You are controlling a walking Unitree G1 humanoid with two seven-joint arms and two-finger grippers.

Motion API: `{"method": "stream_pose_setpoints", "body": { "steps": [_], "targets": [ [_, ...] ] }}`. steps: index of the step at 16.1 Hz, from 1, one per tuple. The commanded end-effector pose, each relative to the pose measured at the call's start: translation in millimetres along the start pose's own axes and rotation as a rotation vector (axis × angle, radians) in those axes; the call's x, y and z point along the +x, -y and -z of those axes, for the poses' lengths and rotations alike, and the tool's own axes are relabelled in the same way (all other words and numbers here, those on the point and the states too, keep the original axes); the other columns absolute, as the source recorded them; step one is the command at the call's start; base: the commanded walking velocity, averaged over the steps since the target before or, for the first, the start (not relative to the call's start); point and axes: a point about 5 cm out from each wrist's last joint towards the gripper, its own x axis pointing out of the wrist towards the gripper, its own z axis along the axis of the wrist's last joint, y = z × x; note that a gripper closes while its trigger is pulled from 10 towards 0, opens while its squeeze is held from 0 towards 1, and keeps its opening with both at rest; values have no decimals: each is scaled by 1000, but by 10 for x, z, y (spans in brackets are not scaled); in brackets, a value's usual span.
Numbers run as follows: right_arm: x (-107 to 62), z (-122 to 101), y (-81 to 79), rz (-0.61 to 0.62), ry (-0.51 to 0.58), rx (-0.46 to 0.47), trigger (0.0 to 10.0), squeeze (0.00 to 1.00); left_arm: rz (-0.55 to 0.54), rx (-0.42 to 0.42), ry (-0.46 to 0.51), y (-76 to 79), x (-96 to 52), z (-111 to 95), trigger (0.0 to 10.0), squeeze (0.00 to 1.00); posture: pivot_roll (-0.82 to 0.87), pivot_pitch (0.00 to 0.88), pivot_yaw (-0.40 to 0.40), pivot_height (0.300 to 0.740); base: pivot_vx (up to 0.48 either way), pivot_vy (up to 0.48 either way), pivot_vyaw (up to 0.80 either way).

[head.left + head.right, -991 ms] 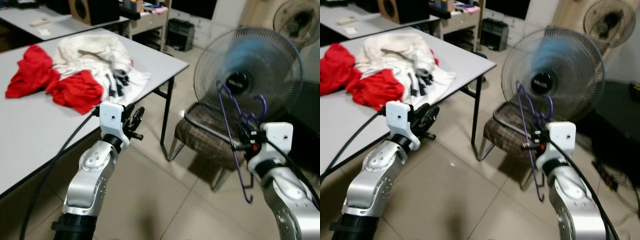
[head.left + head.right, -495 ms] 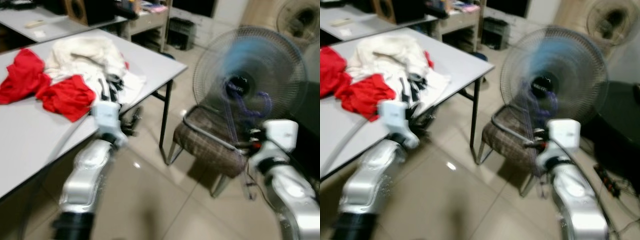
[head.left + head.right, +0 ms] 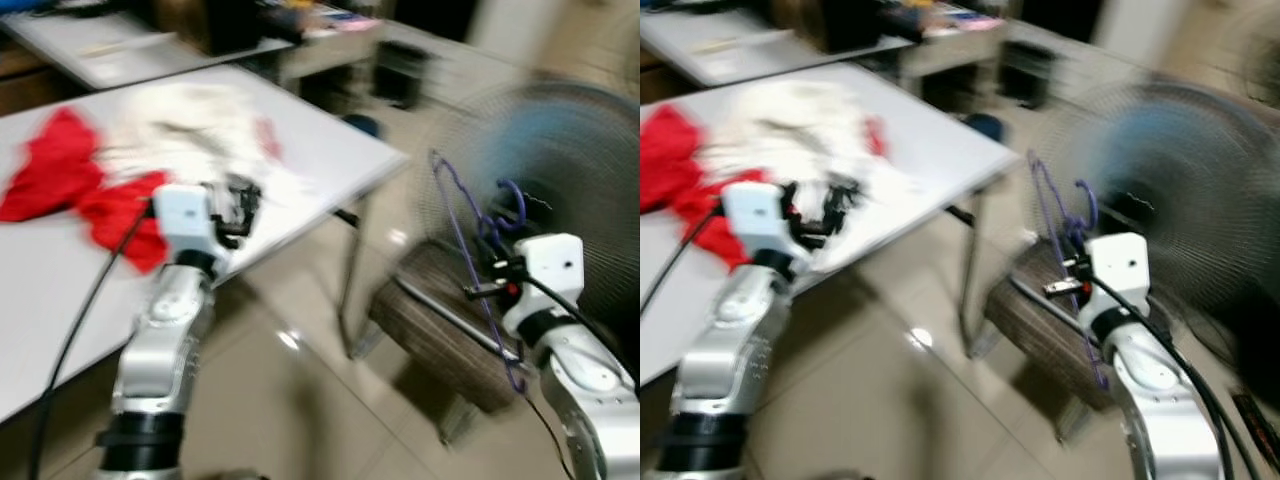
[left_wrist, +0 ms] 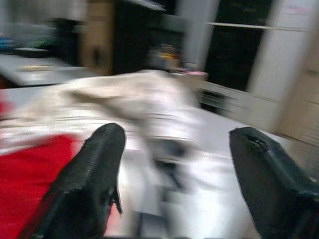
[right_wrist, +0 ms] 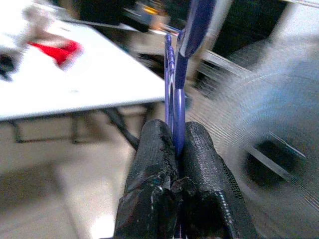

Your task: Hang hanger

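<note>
Fan (image 3: 560, 170) behind; right gripper (image 5: 175, 149) clamps purple hanger (image 3: 462, 215); left gripper (image 4: 174, 174) wide.

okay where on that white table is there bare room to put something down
The table is bare along its far corner toward the fan, and on the near stretch below the red cloth. The middle is crowded with the white clothes, where the left gripper hovers.
</note>
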Motion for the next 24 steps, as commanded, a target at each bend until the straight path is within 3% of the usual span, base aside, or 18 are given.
{"method": "stream_pose_setpoints", "body": {
  "steps": [1, 5, 7, 9, 11, 14, 15, 16, 18, 21, 22, 23, 24],
  "targets": [
    [1, -98, 12, -21, 52, -25, 10000, 0, 5, 5, 0, 35, 18, -3, 10000, 1000, -25, 0, -83, 740, 461, 0, 800],
    [-64, -165, -95, -118, 88, -47, 10000, 0, -29, 36, 11, -58, 2, -42, 10000, 1000, -26, 0, -76, 740, 461, 0, 800],
    [-92, -207, -100, -104, 124, -54, 10000, 0, -35, 36, 12, -89, -26, -44, 10000, 1000, -22, 0, -77, 740, 461, 0, 800],
    [-110, -350, -54, -46, 214, -4, 10000, 0, -26, 32, 11, -81, -55, -33, 10000, 1000, -28, 0, -68, 740, 461, 0, 0],
    [-134, -432, -76, -58, 251, -21, 10000, 0, -29, 25, 9, -92, -67, -12, 10000, 1000, -35, 0, -60, 740, 458, 0, 0],
    [-170, -438, -116, -127, 235, -29, 10000, 0, -49, 38, -12, -164, -39, 22, 10000, 1000, -34, 0, -53, 740, 0, 0, 0],
    [-179, -402, -133, -155, 216, -24, 10000, 0, -57, 38, -26, -223, -20, 50, 10000, 878, -36, 0, -45, 740, 0, 0, 0],
    [-210, -327, -195, -180, 184, -25, 10000, 0, -33, 24, -50, -352, 16, 102, 10000, 0, -54, 0, -12, 740, 0, 0, 0],
    [-221, -320, -183, -171, 179, -28, 10000, 0, -30, 6, -66, -405, 71, 119, 10000, 0, -58, 0, 2, 740, 0, 0, 0],
    [-195, -281, -76, -116, 166, -35, 10000, 0, 116, 61, -136, -346, 339, 230, 10000, 0, -80, 0, 47, 740, 0, 0, 0],
    [-174, -266, -49, -105, 152, -37, 10000, 0, 125, 127, -175, -360, 455, 258, 4314, 0, -83, 0, 58, 740, 0, 0, 0],
    [-171, -253, -55, -107, 144, -42, 10000, 0, 107, 154, -185, -392, 499, 257, 1922, 0, -83, 0, 62, 740, 0, 0, 0],
    [-179, -207, -105, -131, 116, -48, 10000, 0, 19, 163, -222, -535, 614, 224, 0, 0, -91, 0, 86, 740, 0, 0, 0]
  ]
}}
